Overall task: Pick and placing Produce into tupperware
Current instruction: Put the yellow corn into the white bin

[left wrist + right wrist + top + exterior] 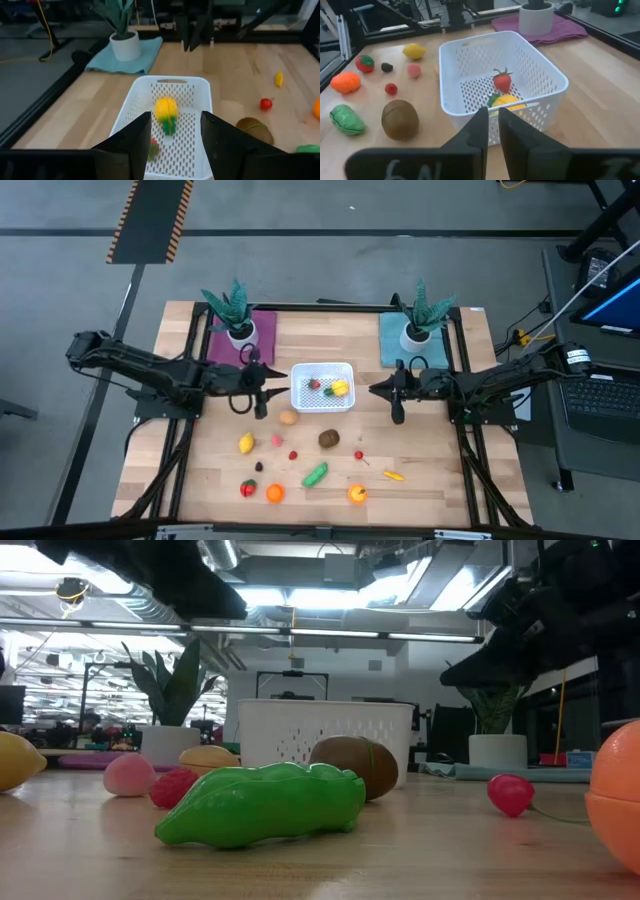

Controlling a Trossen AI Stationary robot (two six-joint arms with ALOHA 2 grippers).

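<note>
Currently: my left claw (262, 392), half-open and empty, left of tupperware (322, 388); nearest produce, tan piece (288, 417), lower right; right claw (397, 393) nearly shut, empty.

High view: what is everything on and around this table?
tupperware: one, white, mid-table between the arms.
strawberry: one, red, inside the tupperware.
yellow piece: one, inside it too.
loose Produce: about a dozen, mixed colours, on the wood nearer the front edge, including a green piece and a brown piece.
potted plants: two, green, at the back.
mats: purple, teal, under the plants.
left gripper: dark, jaws open, beside the tupperware.
right gripper: dark, jaws almost together, opposite side.
</note>
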